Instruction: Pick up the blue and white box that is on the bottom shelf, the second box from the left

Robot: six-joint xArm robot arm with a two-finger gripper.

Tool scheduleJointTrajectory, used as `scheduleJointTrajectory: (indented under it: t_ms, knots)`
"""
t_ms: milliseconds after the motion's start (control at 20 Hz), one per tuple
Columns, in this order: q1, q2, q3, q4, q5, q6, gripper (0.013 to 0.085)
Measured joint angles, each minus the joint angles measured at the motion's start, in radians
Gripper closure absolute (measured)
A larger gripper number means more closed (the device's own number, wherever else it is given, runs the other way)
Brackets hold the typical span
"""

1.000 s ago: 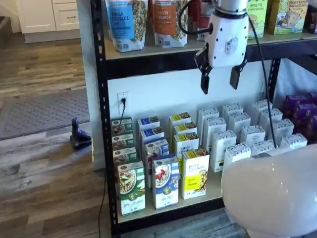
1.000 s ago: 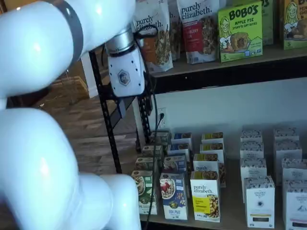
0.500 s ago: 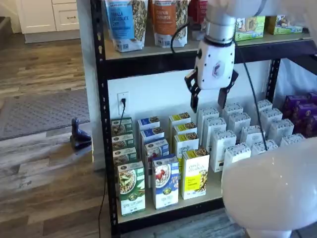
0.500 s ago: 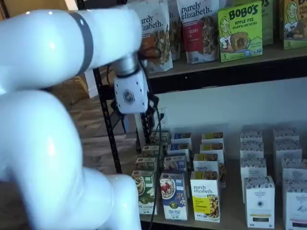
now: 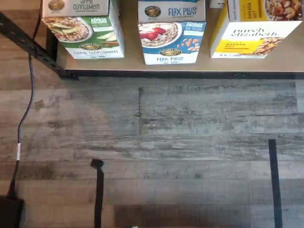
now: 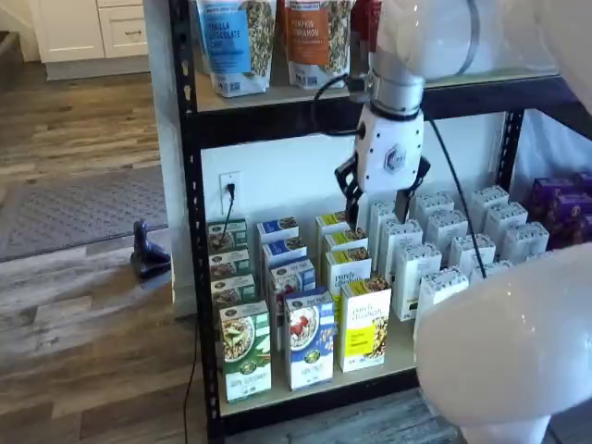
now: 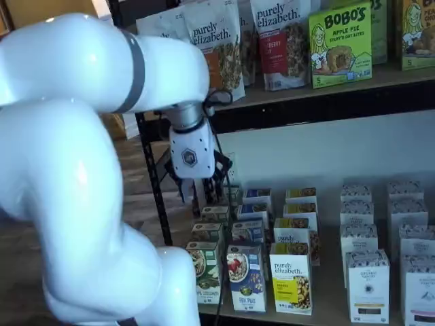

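The pincer (image 6: 378, 197) hangs in front of the rack with its two black fingers spread and nothing between them, above the rows of small boxes. The blue and white box (image 6: 309, 339) stands upright at the front edge of the bottom shelf (image 6: 400, 351), between a green box (image 6: 246, 351) and a yellow box (image 6: 364, 324), well below the pincer and untouched.

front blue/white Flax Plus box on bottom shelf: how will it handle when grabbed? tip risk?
The blue and white box is tall and narrow, standing upright at the edge of the bottom shelf, so a push would probably tip it. It looks like thin cardboard: likely light, denting under a hard squeeze. The green box and yellow box flank it closely, leaving the fingers little side room.
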Motion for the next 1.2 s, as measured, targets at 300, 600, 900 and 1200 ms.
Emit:
scheduleJointTrajectory:
  t_ms: [300,600,900,1200]
  knots:
    - [0.007,0.085,0.031,-0.017,-0.117,0.012,0.0130]
    - [0.011,0.175,0.050,-0.020,-0.216,0.016,0.0130]
    - [0.013,0.219,0.069,-0.035,-0.290,0.026,0.0130]
    - [0.009,0.280,0.080,-0.029,-0.368,0.017,0.0130]
